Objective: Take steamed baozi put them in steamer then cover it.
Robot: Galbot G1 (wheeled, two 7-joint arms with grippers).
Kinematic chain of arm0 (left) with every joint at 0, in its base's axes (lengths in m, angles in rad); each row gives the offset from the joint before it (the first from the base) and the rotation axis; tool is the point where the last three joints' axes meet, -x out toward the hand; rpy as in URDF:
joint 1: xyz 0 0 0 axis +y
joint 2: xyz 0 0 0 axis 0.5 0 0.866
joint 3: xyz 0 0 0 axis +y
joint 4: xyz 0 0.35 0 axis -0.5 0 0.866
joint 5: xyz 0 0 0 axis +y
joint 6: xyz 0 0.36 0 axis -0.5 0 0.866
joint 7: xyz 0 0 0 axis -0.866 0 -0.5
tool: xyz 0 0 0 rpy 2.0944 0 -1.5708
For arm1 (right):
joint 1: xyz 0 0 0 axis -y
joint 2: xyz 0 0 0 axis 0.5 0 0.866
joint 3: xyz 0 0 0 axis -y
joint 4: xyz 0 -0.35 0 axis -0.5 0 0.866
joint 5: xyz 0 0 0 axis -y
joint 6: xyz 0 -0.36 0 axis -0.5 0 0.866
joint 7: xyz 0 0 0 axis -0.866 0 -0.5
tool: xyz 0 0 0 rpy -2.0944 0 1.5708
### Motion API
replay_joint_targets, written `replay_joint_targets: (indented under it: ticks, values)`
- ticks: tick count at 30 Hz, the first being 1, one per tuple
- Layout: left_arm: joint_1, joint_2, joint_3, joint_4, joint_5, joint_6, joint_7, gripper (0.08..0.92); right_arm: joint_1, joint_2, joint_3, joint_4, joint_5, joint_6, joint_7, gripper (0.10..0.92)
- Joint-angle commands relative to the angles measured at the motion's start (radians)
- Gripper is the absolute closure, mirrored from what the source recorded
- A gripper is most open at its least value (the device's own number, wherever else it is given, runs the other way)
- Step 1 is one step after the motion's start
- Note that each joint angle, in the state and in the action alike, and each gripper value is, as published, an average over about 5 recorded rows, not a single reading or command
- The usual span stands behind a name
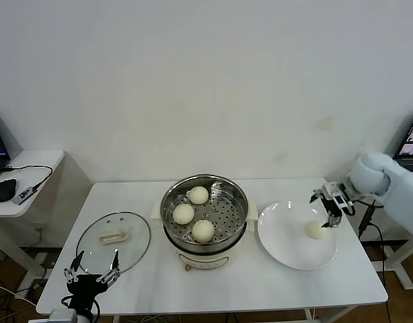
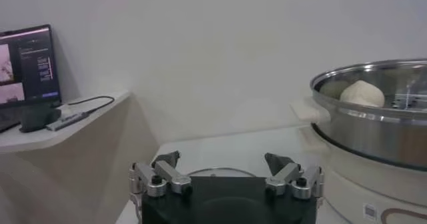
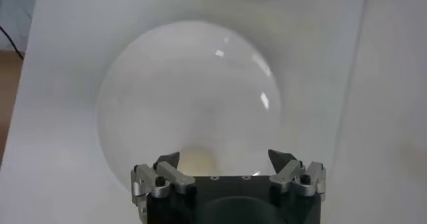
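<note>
Right claw (image 1: 331, 214) hangs spread over the far right part of the plate (image 1: 287, 252), just above the last bun (image 1: 316, 230), not gripping it. Left of the plate stands the steamer (image 1: 204, 214) with three buns (image 1: 183, 214) on its tray. Farther left the lid (image 1: 114, 241) lies flat on the worktop (image 1: 260, 286). Left claw (image 1: 92, 270) waits spread at the near left edge, beside the lid.

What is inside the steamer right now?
Three baozi sit on the perforated tray inside the steamer, uncovered. Whatever lies below the tray is hidden. The fourth baozi is still on the white plate.
</note>
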Motion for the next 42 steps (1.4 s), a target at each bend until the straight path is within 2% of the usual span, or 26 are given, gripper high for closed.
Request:
replay_joint_targets:
  ticks: [1,20,33,36,42]
  values:
    - [0.01,-0.002,-0.002,-0.002,0.002,-0.001,-0.001,0.177,-0.203,0.027,0.149,-0.123,-0.115,-0.001,0.01,0.203]
    - [0.014,-0.012,-0.01,0.004,0.003,-0.003,-0.001,0.177,-0.231,0.202,0.214,-0.329,-0.202,0.043,0.078,0.203]
    - [0.013,-0.014,-0.01,0.008,0.003,-0.004,0.0,0.177,-0.238,0.233,0.227,-0.37,-0.229,0.039,0.083,0.209]
    - [0.012,-0.016,-0.01,0.012,0.003,-0.005,0.0,0.177,-0.238,0.238,0.233,-0.373,-0.229,0.04,0.086,0.244]
    - [0.017,-0.018,-0.009,0.008,0.004,-0.008,0.0,0.177,-0.237,0.245,0.232,-0.372,-0.229,0.032,0.078,0.377]
